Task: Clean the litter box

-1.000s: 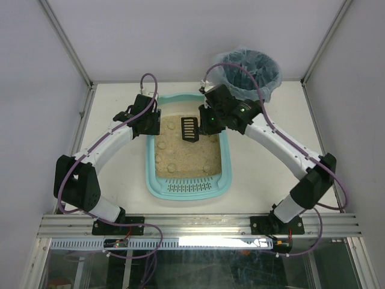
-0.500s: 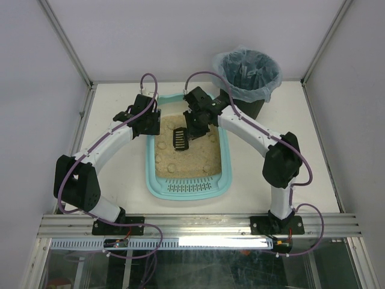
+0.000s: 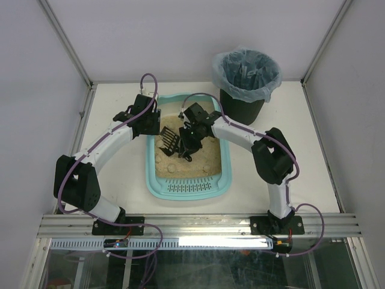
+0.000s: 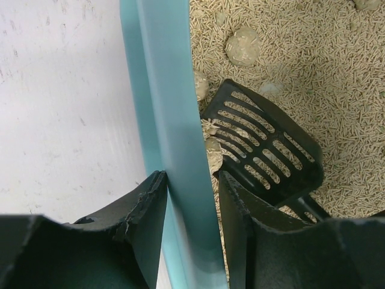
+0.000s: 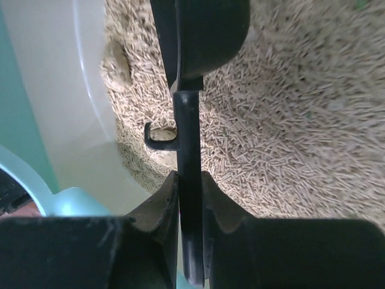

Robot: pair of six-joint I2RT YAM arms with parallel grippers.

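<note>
The light teal litter box [image 3: 227, 164] lies mid-table, filled with beige litter [image 3: 195, 159] and clumps [image 4: 243, 46]. My left gripper [image 3: 150, 123] is shut on the box's left rim [image 4: 165, 108], one finger outside and one inside [image 4: 191, 180]. My right gripper [image 3: 191, 137] is shut on the handle [image 5: 187, 120] of a black slotted scoop [image 3: 168, 139], the handle clamped between its jaws [image 5: 189, 179]. The scoop head [image 4: 264, 156] rests tilted in the litter beside the left wall, with a clump against its front edge.
A black round bin [image 3: 246, 78] with a bluish bag liner stands at the back right, beyond the box. The box's slotted strip [image 3: 187, 188] faces the arm bases. White cage walls close in the table on three sides.
The right arm swung left from near the box's right rim, carrying the scoop across and down into the litter by the left wall. The left gripper stayed on the rim.
</note>
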